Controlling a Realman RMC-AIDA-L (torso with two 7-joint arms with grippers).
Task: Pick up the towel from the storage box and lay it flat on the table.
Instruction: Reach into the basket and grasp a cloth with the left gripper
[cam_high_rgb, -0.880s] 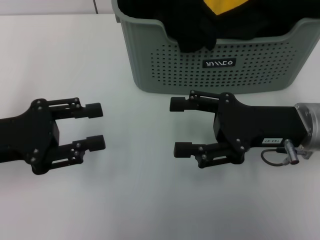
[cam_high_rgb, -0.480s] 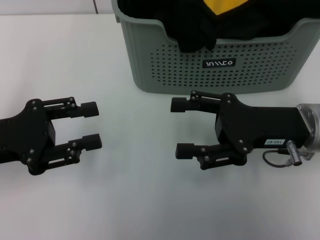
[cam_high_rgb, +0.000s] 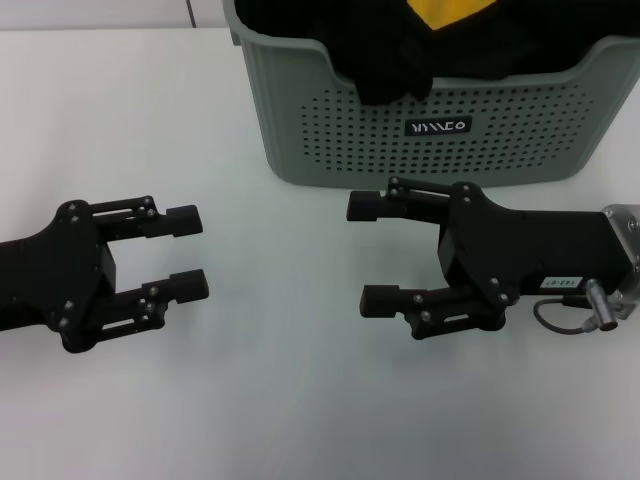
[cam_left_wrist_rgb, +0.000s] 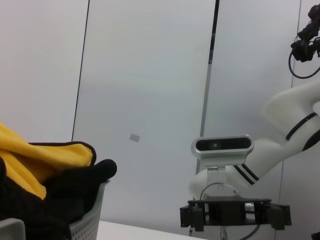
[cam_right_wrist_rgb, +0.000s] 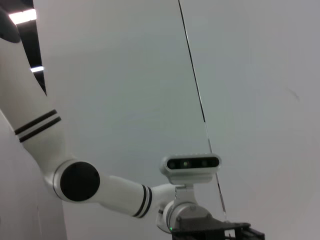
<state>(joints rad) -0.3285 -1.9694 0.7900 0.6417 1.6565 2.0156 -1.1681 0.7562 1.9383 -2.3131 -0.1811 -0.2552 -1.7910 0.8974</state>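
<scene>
White table (cam_high_rgb: 250, 400) separates open left gripper (cam_high_rgb: 188, 252) from right gripper (cam_high_rgb: 367, 252).

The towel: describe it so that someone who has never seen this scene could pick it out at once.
Start at the storage box, the perforated grey-green basket on the white table, beyond the two open tools. Inside it lies a heap of black cloth. The towel is the bright yellow patch showing among that cloth, the only coloured fabric in the box.
</scene>
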